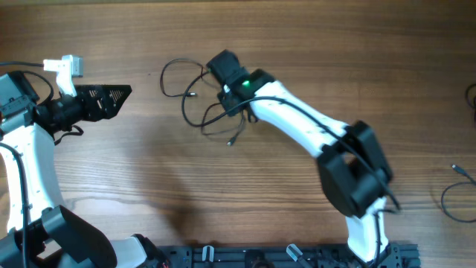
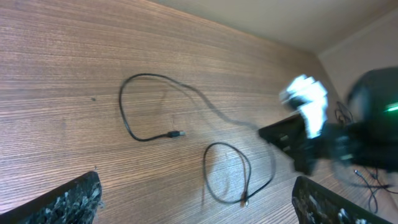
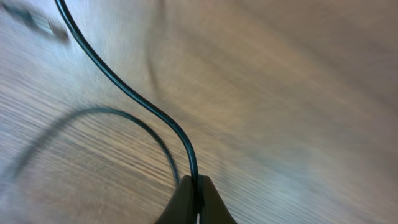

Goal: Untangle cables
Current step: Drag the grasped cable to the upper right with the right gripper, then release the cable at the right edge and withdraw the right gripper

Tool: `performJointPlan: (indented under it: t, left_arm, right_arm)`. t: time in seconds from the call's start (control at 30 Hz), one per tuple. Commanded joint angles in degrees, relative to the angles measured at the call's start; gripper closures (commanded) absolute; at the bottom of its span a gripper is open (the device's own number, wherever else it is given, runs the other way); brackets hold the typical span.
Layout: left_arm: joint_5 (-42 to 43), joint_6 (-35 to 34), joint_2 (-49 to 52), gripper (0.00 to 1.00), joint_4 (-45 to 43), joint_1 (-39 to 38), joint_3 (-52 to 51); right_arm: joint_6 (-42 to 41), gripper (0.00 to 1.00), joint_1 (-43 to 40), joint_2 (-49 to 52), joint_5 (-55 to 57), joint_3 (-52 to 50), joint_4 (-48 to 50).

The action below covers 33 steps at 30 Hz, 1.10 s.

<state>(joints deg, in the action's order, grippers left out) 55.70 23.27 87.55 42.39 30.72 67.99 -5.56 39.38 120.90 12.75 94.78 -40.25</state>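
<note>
Thin black cables (image 1: 195, 95) lie in loose loops on the wooden table, left of my right gripper (image 1: 222, 91). In the left wrist view the cables (image 2: 186, 118) form two loops with small metallic plug ends. My right gripper (image 3: 196, 182) is shut on a black cable (image 3: 124, 87) that rises from its fingertips; a second loop (image 3: 99, 115) lies on the table below. My left gripper (image 1: 117, 95) is open and empty, well left of the cables; its two fingers show at the bottom corners of the left wrist view (image 2: 196, 202).
Another black cord (image 1: 454, 195) with a plug end lies at the right table edge. The right arm's white and black links (image 1: 327, 141) stretch across the middle right. The table's front rail (image 1: 282, 255) runs along the bottom.
</note>
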Motion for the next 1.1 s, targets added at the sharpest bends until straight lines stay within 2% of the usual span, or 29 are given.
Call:
performJointPlan:
  t: [0.0, 0.2, 0.3, 0.47, 0.67, 0.8, 1.07]
  left_arm:
    - [3.06, -0.11, 0.33, 0.00, -0.33, 0.15, -0.26]
    - [3.50, -0.13, 0.33, 0.00, -0.26, 0.15, -0.26]
    - [3.50, -0.15, 0.33, 0.00, -0.24, 0.15, -0.26]
    - [3.50, -0.13, 0.33, 0.00, -0.26, 0.15, -0.26]
    - [4.92, -1.60, 0.33, 0.00, -0.37, 0.15, -0.26]
    - [4.96, -3.19, 0.33, 0.00, 0.33, -0.33, -0.26]
    - [4.85, -3.19, 0.20, 0.00, 1.53, -7.34, -0.26]
  right_arm:
    - [-0.59, 0.96, -3.04, -8.48, 1.38, 1.99, -1.22]
    - [-0.31, 0.96, -11.54, -15.52, 1.44, 2.16, -1.73]
    - [1.25, 0.96, -19.41, -18.58, 1.42, 4.31, -2.58]
    - [4.07, 0.96, -33.57, -18.95, -2.51, 13.40, -5.05]
    - [4.85, 0.96, -44.15, -18.88, -3.85, 17.92, -1.88]
    - [7.78, 0.96, -50.42, -18.67, -4.02, 18.16, 3.61]
    - [10.56, 0.96, -67.82, -13.57, -6.16, 18.16, 9.81]
